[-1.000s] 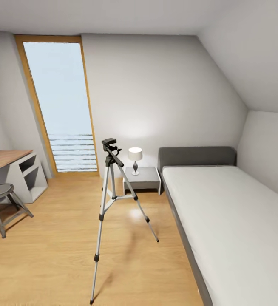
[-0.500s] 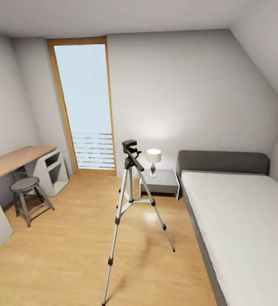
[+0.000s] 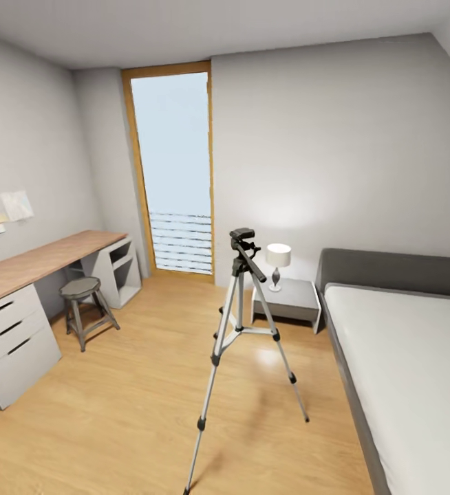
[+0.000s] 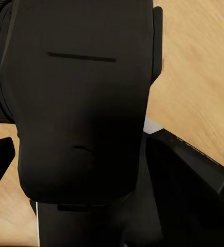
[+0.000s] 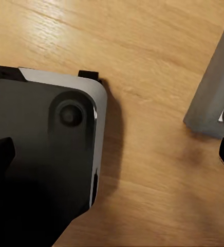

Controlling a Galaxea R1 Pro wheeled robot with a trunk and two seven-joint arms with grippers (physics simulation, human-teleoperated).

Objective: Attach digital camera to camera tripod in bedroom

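No brand or writing can be read on anything here; the papers (image 3: 5, 210) pinned to the wall above the tabletop (image 3: 39, 261) are too small to make out. The camera tripod (image 3: 242, 344) stands upright on the light wood floor (image 3: 115, 412), its long axis vertical, legs splayed, the black pan handle slanting down toward the bed (image 3: 404, 357); the nightstand (image 3: 287, 302) with its lamp (image 3: 278, 263) sits behind it. Against the earlier head pictures the whole scene has slid rightward, so the camera has turned left, bringing more of the drawers (image 3: 12, 344) into sight. A dark boxy body (image 4: 81, 103) sits close before the left wrist camera, and I cannot tell whether the left pincer grips it; the right pincer's state cannot be told either.
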